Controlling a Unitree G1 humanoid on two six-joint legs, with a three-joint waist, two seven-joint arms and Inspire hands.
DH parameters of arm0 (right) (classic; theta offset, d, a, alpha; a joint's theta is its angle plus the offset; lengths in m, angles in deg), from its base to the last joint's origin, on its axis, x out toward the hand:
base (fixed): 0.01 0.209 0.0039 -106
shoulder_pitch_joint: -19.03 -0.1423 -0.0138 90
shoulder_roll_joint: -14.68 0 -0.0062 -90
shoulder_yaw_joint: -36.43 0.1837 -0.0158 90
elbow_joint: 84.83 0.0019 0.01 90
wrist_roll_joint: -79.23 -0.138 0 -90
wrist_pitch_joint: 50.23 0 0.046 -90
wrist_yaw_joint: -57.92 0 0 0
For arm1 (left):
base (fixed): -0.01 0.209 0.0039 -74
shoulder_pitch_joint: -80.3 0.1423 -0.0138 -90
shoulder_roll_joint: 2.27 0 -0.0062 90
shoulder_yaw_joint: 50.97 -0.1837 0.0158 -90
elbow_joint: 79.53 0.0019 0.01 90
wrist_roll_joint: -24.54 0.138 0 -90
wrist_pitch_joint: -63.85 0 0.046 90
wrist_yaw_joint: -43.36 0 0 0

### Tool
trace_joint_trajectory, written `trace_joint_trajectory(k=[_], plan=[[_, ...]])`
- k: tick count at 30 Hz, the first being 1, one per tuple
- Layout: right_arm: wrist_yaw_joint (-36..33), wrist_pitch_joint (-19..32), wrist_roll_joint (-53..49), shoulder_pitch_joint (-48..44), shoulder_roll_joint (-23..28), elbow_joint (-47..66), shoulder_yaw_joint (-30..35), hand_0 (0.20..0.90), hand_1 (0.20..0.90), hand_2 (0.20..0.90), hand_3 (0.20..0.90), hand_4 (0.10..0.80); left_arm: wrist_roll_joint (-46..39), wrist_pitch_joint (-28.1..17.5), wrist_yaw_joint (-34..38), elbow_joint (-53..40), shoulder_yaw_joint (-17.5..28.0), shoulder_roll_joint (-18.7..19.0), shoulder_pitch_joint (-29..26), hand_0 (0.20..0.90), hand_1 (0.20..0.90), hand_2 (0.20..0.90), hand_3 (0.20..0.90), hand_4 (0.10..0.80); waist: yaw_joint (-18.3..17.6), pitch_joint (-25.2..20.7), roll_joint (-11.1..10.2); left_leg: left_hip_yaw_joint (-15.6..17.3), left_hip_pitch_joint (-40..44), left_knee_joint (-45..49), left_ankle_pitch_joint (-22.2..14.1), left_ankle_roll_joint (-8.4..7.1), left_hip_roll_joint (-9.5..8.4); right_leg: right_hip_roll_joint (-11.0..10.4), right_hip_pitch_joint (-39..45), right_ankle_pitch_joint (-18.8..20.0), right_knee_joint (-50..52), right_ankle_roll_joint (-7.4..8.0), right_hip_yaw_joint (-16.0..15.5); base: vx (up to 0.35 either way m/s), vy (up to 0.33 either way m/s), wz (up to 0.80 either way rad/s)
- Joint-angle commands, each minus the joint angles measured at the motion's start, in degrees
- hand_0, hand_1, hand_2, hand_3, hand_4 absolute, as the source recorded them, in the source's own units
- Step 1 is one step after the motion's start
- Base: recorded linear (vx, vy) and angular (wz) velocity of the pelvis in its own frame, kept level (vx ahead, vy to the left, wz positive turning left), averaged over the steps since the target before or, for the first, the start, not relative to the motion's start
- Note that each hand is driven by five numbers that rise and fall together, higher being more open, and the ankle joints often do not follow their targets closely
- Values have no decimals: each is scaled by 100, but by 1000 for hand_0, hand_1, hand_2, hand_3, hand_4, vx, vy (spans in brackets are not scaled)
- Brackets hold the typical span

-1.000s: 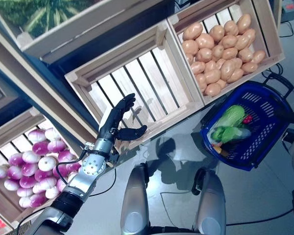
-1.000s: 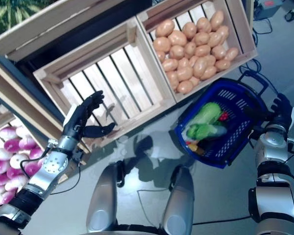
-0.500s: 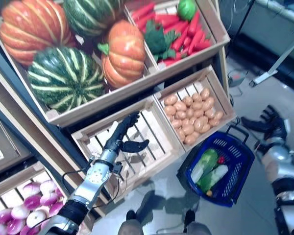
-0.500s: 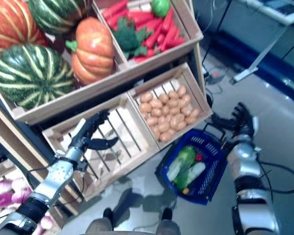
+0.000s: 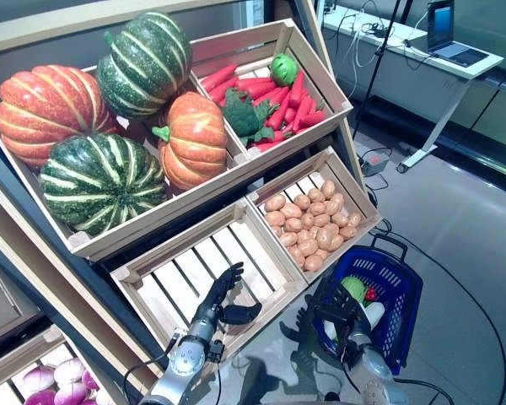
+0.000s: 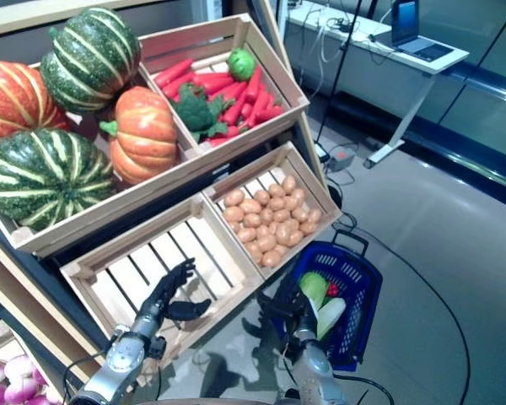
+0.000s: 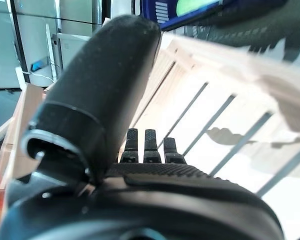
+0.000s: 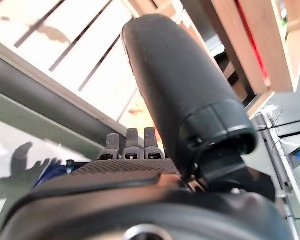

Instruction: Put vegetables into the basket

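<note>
Since the earlier frames the camera has lifted, so the upper crates now show, and the right hand point(image 5: 336, 319) has come in from the far right to hang beside the basket's near rim. Furthest left, the pumpkins point(image 5: 118, 126) fill the top crate. Below them the left hand point(image 5: 222, 300) hovers over the empty slatted crate point(image 5: 204, 272) with its fingers straight and spread, holding nothing. To the right sit the carrots and broccoli crate point(image 5: 266, 94) above and the potatoes point(image 5: 310, 228) below it. The right hand is likewise released and empty. The blue basket point(image 5: 391, 325) stands on the floor under the potato crate and already holds greens point(image 5: 351, 289). The step looks like choosing a next vegetable; the potatoes lie nearest the basket, so the right hand would do well to reach there and curl around one fully before lifting.
</note>
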Motion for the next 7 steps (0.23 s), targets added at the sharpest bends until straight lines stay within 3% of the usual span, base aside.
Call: trace_joint_trajectory(k=[1, 7], plan=[[607, 120, 580, -369, -16, 385, -252, 900, 900, 900, 900, 800, -372, -667, -28, -53, -57, -168, -518, 900, 900, 900, 900, 800, 6, -113, 42, -187, -387, 7, 203, 198, -25, -101, -77, 353, 7, -242, -17, -20, 11, 9], [626, 128, 599, -563, 164, 246, -616, 900, 900, 900, 900, 800, -456, -348, -33, -38, -291, -98, -627, 900, 900, 900, 900, 800, 130, -90, 32, -294, -388, 7, 194, 177, -56, -126, -15, 316, 6, -230, -158, -24, -3, 10]])
